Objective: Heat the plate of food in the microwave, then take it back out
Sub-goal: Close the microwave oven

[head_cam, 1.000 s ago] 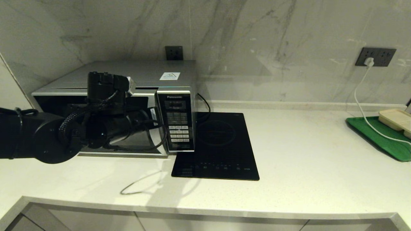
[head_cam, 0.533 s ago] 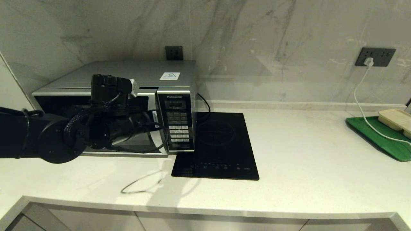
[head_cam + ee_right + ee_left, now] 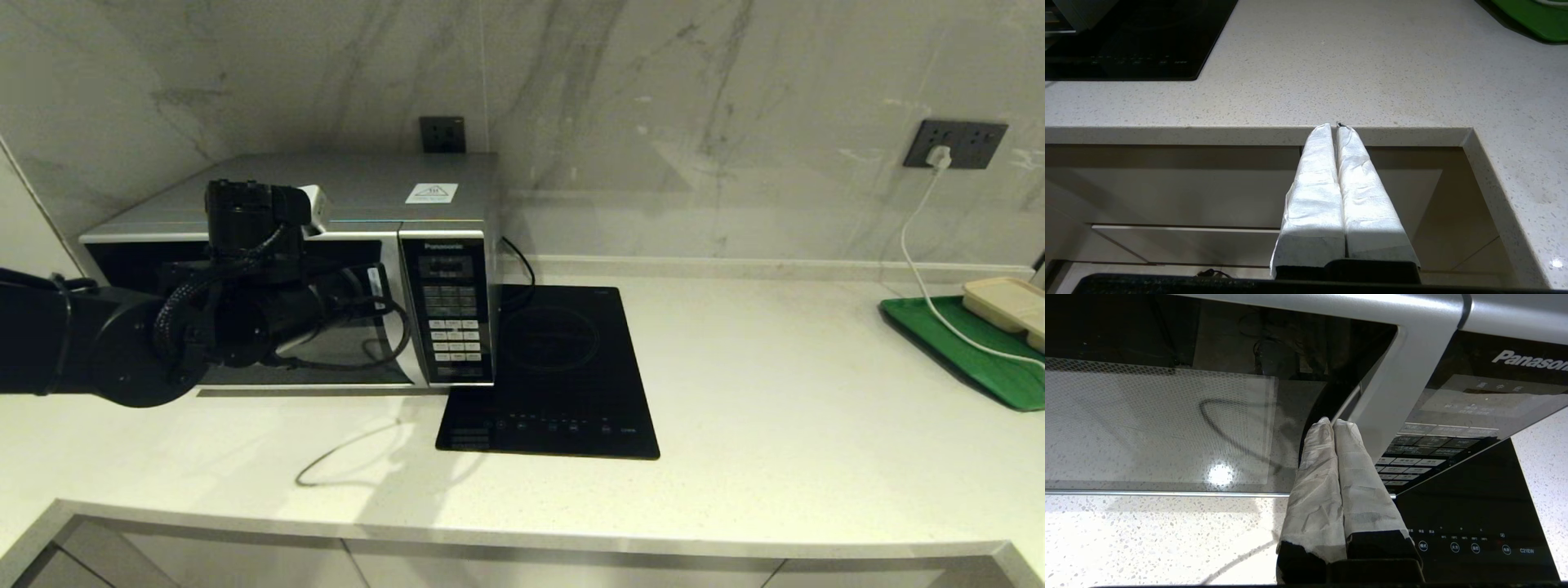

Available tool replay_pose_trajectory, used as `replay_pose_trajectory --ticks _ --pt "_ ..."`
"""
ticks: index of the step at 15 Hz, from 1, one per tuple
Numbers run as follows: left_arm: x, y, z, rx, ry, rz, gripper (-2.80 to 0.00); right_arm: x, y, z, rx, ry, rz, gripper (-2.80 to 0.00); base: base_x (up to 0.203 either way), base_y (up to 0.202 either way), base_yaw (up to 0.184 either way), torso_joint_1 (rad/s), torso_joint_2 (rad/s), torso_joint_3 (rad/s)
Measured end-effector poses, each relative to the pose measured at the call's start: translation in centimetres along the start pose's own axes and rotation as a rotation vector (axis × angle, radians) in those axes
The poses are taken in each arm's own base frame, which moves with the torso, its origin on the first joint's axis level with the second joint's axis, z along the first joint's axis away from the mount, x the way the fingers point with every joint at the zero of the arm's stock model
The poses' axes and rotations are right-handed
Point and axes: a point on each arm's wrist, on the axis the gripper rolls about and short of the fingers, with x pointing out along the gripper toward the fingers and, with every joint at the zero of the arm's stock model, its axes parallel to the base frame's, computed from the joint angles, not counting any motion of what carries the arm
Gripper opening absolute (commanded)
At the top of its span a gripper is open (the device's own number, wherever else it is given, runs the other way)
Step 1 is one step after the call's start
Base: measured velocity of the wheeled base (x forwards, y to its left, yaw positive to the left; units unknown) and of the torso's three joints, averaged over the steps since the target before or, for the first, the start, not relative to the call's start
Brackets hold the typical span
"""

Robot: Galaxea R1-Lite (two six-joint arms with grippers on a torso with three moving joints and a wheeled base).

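Now our left gripper (image 3: 1333, 424) sits pressed shut at the microwave (image 3: 343, 245) door.

Farthest left, our left arm (image 3: 122, 343) reaches across the dark glass; its taped fingers (image 3: 1323, 469) lie tight together with nothing between them, tips at the curved handle (image 3: 1345, 406) beside the keypad (image 3: 453, 327) (whether they touch it we cannot tell). The door looks closed, and we see no plate anywhere. Right of the microwave lies the black cooktop (image 3: 563, 367) on the pale counter (image 3: 775, 392). Farther right, a green tray (image 3: 963, 351) carries a beige tray (image 3: 1008, 302), a white cable (image 3: 918, 261) running over it. Our right gripper (image 3: 1336, 125) hangs below the counter's front edge, fingers together and empty.
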Motion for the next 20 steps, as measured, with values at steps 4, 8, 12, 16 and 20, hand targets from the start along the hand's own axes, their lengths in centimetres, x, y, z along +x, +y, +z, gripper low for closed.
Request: replay_pose_trajectory --ticks 4,8,12,16,20 --pt "-1.7 -0.7 -0.6 0.013 0.019 -0.039 -2.8 0.0 0.0 0.0 0.0 0.001 -0.001 -2.8 0.0 0.0 0.0 0.0 0.0 0.0" --pt "-6.9 -1.9 -3.1 0.086 0.134 -0.125 -2.8 0.0 0.0 0.0 0.0 0.001 0.0 -2.8 0.0 0.0 0.0 0.0 0.0 0.0" --pt "-11.3 -1.6 -6.6 0.245 0.312 -0.187 -2.8 0.0 0.0 0.0 0.0 0.0 0.0 -2.8 0.0 0.0 0.0 0.0 0.0 0.0" --pt "-9.1 -2.1 -8.3 0.432 0.25 -0.13 -2.8 0.0 0.0 0.0 0.0 0.0 0.0 -2.8 0.0 0.0 0.0 0.0 0.0 0.0" --pt "-4.8 -3.8 -10.3 0.57 0.151 -0.1 -2.8 0.0 0.0 0.0 0.0 0.001 -0.001 -2.8 0.0 0.0 0.0 0.0 0.0 0.0"
